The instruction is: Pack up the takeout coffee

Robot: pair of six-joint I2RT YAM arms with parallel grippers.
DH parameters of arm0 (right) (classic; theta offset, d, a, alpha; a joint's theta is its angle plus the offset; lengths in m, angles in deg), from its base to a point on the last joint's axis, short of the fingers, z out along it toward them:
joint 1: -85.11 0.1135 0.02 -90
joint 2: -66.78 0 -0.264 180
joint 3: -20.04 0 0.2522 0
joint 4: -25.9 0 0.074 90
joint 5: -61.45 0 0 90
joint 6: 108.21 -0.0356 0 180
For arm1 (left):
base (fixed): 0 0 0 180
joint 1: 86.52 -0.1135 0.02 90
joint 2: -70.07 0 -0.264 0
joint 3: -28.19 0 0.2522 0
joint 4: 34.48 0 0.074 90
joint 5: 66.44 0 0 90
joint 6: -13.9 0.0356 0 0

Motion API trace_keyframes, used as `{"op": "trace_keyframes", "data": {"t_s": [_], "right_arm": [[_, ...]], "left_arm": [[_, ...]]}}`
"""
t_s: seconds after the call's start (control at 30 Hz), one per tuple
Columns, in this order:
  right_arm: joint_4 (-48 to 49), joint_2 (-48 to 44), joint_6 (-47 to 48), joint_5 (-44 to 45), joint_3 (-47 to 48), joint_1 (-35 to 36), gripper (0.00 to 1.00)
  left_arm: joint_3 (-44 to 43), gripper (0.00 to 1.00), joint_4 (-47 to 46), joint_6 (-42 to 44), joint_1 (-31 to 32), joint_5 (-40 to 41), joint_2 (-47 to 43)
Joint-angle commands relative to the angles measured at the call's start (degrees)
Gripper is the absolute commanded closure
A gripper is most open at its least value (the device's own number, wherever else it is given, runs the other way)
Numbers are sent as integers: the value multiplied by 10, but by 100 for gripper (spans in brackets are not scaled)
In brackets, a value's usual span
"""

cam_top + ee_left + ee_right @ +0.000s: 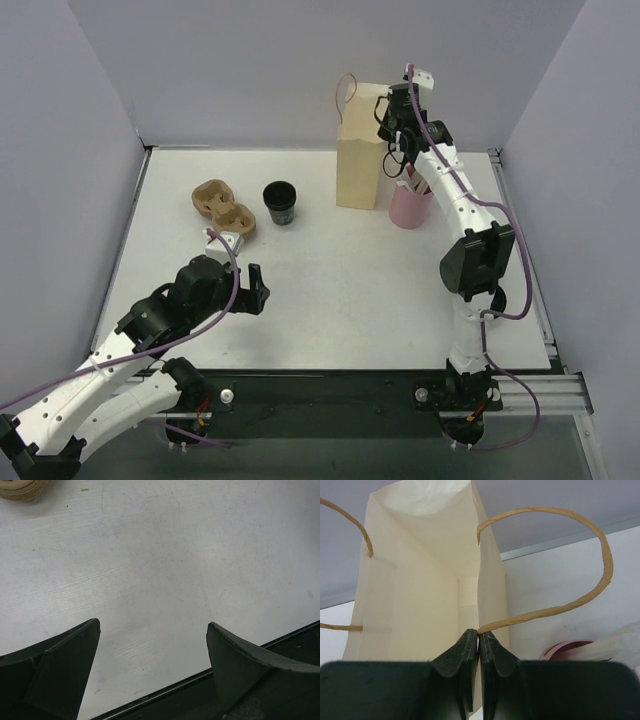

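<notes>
Bag steadying: right hand [478,642] clamped on the paper bag [420,605] rim, left hand [152,625] spread wide, empty. Next, likely, moving the bag to the table centre.

White arms [90,375], black joints, purple cables [237,278]

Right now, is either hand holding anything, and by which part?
The right hand pinches the paper bag by its top rim beside a handle. The left hand is open and empty.
</notes>
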Motion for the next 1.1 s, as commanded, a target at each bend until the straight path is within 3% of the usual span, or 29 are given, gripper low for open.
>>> {"op": "trace_keyframes", "data": {"t_s": [0.0, 0.23, 0.8, 1.07], "right_arm": [[3, -26, 15, -49, 7, 6, 98], [80, -157, 36, -125, -154, 12, 100], [66, -465, 39, -340, -457, 42, 100], [-6, -553, 164, -491, -546, 49, 100]], "left_arm": [[-6, 3, -7, -1, 2, 12, -8], [-5, 3, -6, 0, 2, 13, -3], [-13, 4, 2, -3, 0, 50, -26], [-130, 6, 76, 8, -2, 93, -14]]}}
